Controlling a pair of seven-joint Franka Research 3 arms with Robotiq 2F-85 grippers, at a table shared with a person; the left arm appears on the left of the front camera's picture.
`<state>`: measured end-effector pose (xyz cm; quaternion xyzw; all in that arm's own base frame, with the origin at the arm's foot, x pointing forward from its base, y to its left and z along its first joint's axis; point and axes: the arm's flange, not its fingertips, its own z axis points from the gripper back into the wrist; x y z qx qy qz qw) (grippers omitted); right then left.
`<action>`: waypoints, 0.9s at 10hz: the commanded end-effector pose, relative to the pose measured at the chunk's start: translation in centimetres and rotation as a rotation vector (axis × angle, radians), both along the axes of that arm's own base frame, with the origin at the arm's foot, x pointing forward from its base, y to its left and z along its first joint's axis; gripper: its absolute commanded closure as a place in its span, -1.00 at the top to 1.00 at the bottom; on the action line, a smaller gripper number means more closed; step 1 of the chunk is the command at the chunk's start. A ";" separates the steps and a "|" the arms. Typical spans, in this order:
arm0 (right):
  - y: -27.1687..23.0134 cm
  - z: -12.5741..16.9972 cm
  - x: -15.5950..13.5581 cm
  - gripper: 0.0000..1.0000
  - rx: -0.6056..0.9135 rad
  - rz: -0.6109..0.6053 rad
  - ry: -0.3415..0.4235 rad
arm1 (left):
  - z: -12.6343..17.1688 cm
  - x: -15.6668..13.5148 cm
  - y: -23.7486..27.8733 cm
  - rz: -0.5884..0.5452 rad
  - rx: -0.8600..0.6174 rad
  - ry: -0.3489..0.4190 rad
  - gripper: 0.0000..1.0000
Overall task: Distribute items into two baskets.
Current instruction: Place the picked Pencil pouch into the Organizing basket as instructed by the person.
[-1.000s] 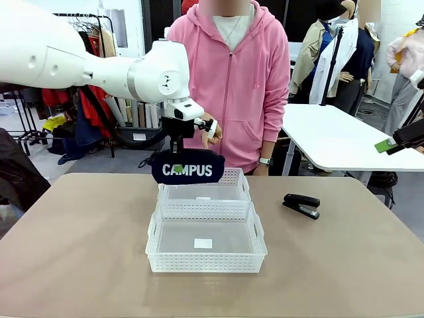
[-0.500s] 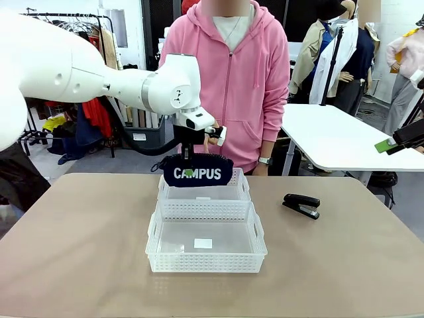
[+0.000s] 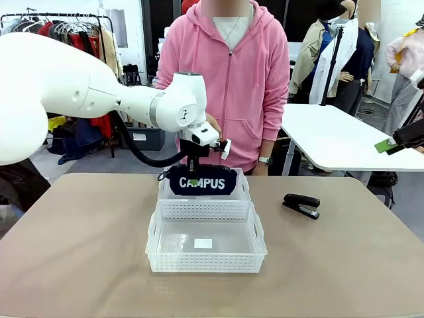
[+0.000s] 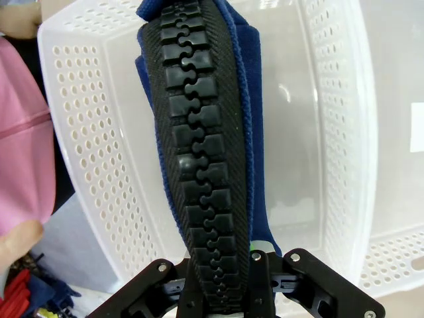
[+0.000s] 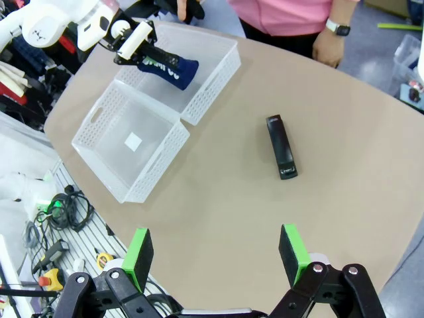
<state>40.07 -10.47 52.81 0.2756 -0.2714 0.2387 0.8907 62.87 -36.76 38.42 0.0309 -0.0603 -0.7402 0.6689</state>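
The left gripper [image 3: 193, 172] is clamped on the zipper edge of the pouch [image 3: 205, 183], low over the far basket [image 3: 243, 189]. If it is released off-centre, the soft pouch could drape over the rim and spill outside.

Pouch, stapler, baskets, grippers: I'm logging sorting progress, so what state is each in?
pouch, hanging zip-up over the far basket
left gripper, shut on the pouch
right gripper, open, empty
stapler, closed, lying on the table
far basket, upright beneath the pouch
near basket, upright, no item inside
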 end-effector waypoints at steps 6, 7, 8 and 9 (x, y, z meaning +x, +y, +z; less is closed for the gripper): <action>0.0 0.1 0.1 1.00 0.017 0.006 -0.010 | -2.3 1.3 -0.5 -0.015 0.001 0.011 -1.00; 0.0 0.1 0.1 1.00 0.017 0.006 -0.010 | -2.6 1.3 -0.6 -0.014 0.005 0.017 -1.00; 0.0 0.1 0.1 1.00 0.017 0.006 -0.010 | -2.7 1.3 -0.8 -0.018 0.009 0.017 -1.00; 0.0 0.1 0.1 1.00 0.017 0.006 -0.010 | -2.7 1.3 -0.8 -0.018 0.012 0.020 -0.85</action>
